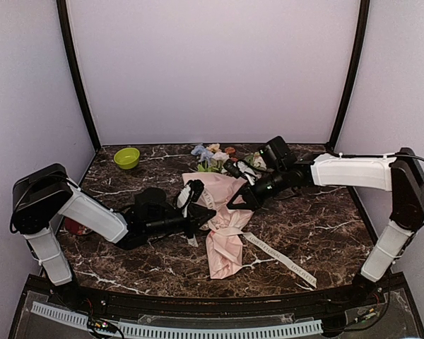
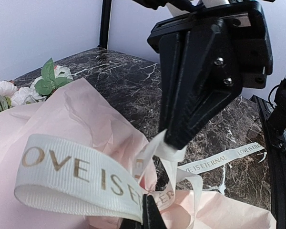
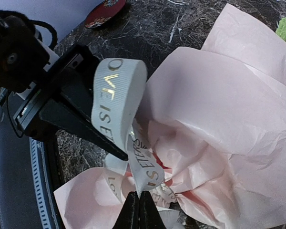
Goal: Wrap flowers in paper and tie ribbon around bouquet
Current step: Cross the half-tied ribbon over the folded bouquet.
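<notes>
Top view: the bouquet (image 1: 222, 239) lies mid-table, its narrow end toward 6 o'clock and its blooms toward 12. The ribbon (image 1: 283, 258) circles its waist, with one tail trailing off toward 4 o'clock. The left gripper (image 1: 203, 214) reaches in from 9 o'clock and the right gripper (image 1: 237, 202) from 2 o'clock, and their tips meet over the waist.

Left wrist view: its own fingers, at 6 o'clock, are pinched tight on a lettered ribbon loop. Opposite, the right gripper's jaws are closed to a point on another strand, above the creased pink paper (image 2: 81, 112).

Right wrist view: its own jaws, at 6 o'clock, are clamped on a strand. The left gripper at 9 o'clock carries the loop.

The wrapping looks done and the tying is in hand. The next move probably calls for the right gripper to open and let go of its strand while the left holds still, without dragging the bouquet or tearing the paper.
</notes>
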### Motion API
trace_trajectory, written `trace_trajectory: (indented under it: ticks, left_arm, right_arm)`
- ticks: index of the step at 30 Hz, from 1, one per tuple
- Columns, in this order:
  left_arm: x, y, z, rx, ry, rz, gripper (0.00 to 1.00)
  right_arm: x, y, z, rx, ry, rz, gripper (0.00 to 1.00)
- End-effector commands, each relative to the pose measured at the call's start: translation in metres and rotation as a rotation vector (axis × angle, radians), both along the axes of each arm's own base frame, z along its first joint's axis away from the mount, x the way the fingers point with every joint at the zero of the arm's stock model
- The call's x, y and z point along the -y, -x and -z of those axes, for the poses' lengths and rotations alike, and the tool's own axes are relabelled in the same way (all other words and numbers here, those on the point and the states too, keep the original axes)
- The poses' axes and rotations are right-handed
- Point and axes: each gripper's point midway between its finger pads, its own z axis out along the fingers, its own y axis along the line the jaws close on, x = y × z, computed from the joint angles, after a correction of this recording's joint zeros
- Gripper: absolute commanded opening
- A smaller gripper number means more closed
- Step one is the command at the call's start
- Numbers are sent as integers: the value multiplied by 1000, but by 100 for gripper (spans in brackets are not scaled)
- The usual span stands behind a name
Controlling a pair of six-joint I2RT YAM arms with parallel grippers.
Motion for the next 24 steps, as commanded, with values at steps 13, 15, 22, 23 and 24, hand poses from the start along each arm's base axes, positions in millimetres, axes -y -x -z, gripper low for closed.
trace_trajectory:
  ticks: [13, 15, 22, 23, 24]
  left_arm:
    - [-2, 3, -1, -2, 12, 8, 0]
    - [-1, 3, -1, -4, 11, 11, 0]
    - [-1, 4, -2, -1, 12, 15, 0]
    - [-1, 4, -2, -2, 12, 14, 0]
    - [-1, 3, -2, -2, 13, 13, 0]
  right_arm:
    - [-3, 76, 34, -202, 39, -131, 13]
    - [1, 75, 35, -186, 77, -138, 20]
    - [15, 43, -6, -103, 105, -125, 42]
    - [16, 38, -10, -88, 98, -114, 43]
    - [18, 31, -14, -75, 92, -95, 44]
